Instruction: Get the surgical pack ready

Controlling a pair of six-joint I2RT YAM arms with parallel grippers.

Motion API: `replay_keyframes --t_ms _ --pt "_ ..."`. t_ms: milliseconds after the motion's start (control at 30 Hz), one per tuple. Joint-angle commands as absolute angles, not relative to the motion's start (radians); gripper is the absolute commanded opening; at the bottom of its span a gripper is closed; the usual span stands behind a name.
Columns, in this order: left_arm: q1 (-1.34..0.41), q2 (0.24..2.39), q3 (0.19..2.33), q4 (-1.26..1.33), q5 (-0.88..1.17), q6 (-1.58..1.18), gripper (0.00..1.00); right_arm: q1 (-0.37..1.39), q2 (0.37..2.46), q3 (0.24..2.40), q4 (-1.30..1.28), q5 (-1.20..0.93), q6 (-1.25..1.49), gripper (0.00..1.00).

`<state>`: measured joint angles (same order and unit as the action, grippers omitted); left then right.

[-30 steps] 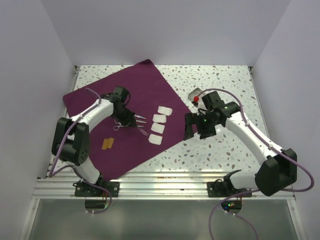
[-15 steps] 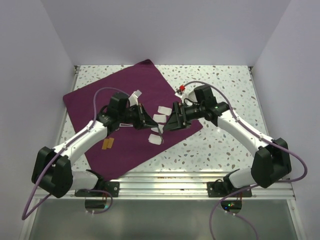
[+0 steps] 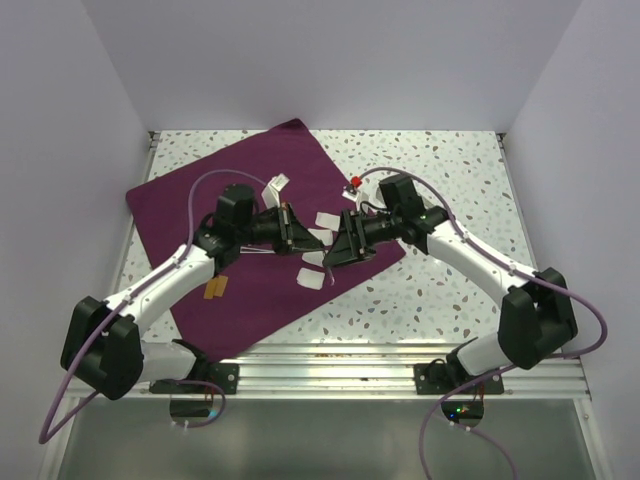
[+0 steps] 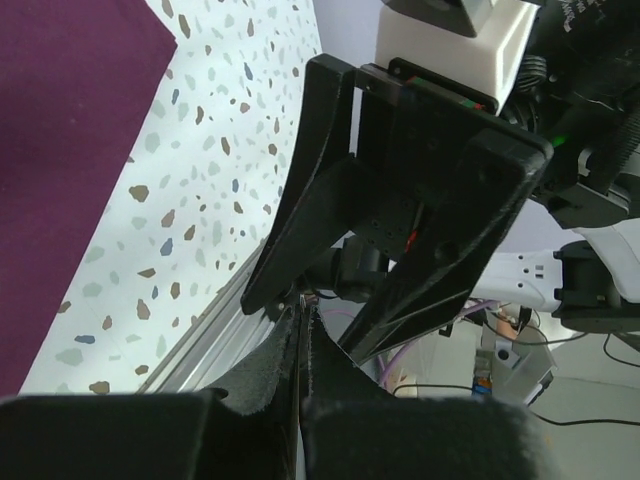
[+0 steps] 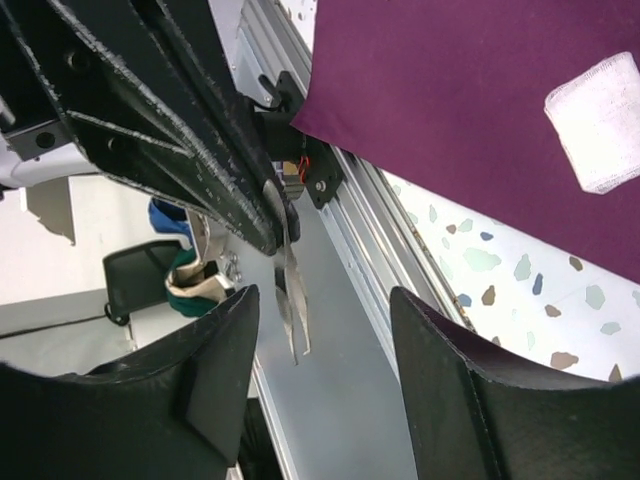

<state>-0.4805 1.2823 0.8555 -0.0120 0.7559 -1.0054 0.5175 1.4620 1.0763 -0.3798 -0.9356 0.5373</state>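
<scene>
Pinching a thin metal instrument [image 5: 287, 290] in the left gripper [image 3: 293, 230], fingers pressed fully together, and holding it up in the air above the surgical pack [image 3: 250, 180]. Spreading the right gripper [image 3: 333, 250] around that instrument from the opposite side, jaws apart, one finger on each side of the steel and neither touching it in the right wrist view. Judging this to be a handover between the two arms. Leaving the surgical pack lying flat as an open purple sheet on the speckled table [image 3: 440, 160], toward the left and far side, with white gauze pads [image 3: 313, 279] in a row near its right edge, just below the meeting grippers.

Likely needing, for a clean pass:
- Centring the instrument between the right fingers before squeezing.
- Taking hold on the free length beyond the left fingertips rather than at the very end.
- Bringing the right jaws together slowly, guarding against the thin steel twisting or springing sideways.
- Releasing on the left only after getting a firm hold on the right.
- Drawing apart along the instrument's length, not across it.
- Staying over the cloth in case of a drop.
</scene>
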Motion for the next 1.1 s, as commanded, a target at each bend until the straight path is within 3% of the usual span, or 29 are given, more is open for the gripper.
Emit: replay_keyframes --t_ms 0,67,167,200,233,300,333,400,467,500,600,733,867,1067 --pt "-0.488 1.266 0.854 0.067 0.79 -1.025 0.0 0.529 1.476 1.08 -0.327 -0.945 0.557 0.56" --pt "-0.491 1.27 0.853 0.078 0.788 -1.031 0.0 0.528 1.483 1.088 -0.328 -0.946 0.555 0.52" --pt "-0.491 1.282 0.853 0.101 0.793 -1.038 0.0 0.529 1.5 1.1 -0.327 -0.95 0.557 0.37" --pt "-0.491 1.287 0.854 0.11 0.798 -1.04 0.0 0.529 1.505 1.104 -0.33 -0.948 0.555 0.3" --pt "-0.491 1.295 0.859 0.115 0.801 -1.035 0.0 0.529 1.511 1.111 -0.34 -0.945 0.552 0.14" --pt "-0.489 1.318 0.882 0.107 0.802 -1.023 0.03 0.528 1.535 1.129 -0.351 -0.919 0.548 0.0" --pt "-0.486 1.331 0.906 0.069 0.79 -0.994 0.3 0.529 1.546 1.14 -0.392 -0.902 0.523 0.0" --pt "-0.463 1.342 0.933 -0.048 0.735 -0.954 0.62 0.528 1.583 1.201 -0.454 -0.83 0.486 0.0" --pt "-0.407 1.35 0.957 -0.095 0.71 -0.898 0.69 0.528 1.62 1.311 -0.607 -0.613 0.402 0.0" --pt "-0.384 1.354 0.969 -0.179 0.672 -0.867 0.92 0.529 1.667 1.348 -0.664 -0.504 0.343 0.0" --pt "-0.31 1.399 1.064 -0.364 0.554 -0.668 0.96 0.526 1.776 1.478 -0.797 0.073 0.249 0.0" --pt "-0.279 1.44 1.1 -0.483 0.401 -0.54 0.96 0.494 1.941 1.644 -0.812 0.507 0.086 0.0" --pt "-0.278 1.442 1.059 -0.514 0.301 -0.476 0.92 0.42 2.086 1.729 -0.769 0.694 -0.089 0.0" --pt "-0.267 1.396 0.986 -0.46 0.247 -0.465 0.91 0.295 2.206 1.818 -0.693 0.753 -0.251 0.0"
